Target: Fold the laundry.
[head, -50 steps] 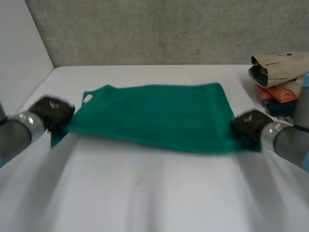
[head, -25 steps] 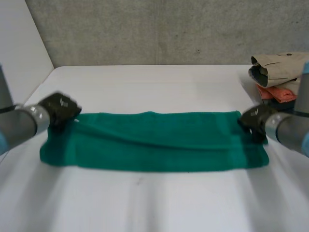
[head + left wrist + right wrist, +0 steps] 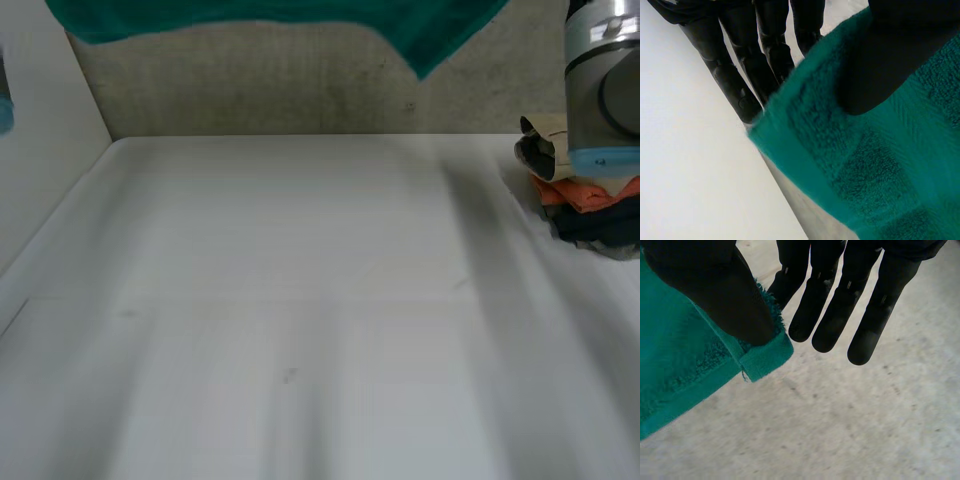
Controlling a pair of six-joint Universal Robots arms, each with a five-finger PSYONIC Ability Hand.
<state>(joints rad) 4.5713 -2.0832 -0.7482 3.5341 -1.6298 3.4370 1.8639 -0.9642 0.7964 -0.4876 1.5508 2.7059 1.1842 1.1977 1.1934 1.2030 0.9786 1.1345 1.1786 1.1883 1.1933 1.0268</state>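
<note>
White table (image 3: pixel 300 330) spreads across the head view, bare across its middle, with a rough grey concrete wall (image 3: pixel 300 80) behind it and a white side panel at the left. Across the upper edge of that view a dark green towel (image 3: pixel 430 25) hangs in the air, well above the table, stretched from side to side, with one corner drooping down toward the right. Near that corner stands the right arm (image 3: pixel 603 80), grey with a light-blue cap, upright in front of a pile of clothes (image 3: pixel 585 190) at the table's far right edge: a beige garment on top, something orange under it and something dark at the bottom. In the left wrist view the left hand (image 3: pixel 880 65) pinches the towel (image 3: pixel 865 165) near its edge, thumb pressed on the front of the cloth and straight fingers (image 3: pixel 730 75) running behind it. In the right wrist view the right hand (image 3: pixel 715 285) grips a hemmed corner of the towel (image 3: pixel 680 360) between its thumb and the nearest finger, while the other fingers (image 3: pixel 840 315) point straight and free beside the cloth, touching nothing.
</note>
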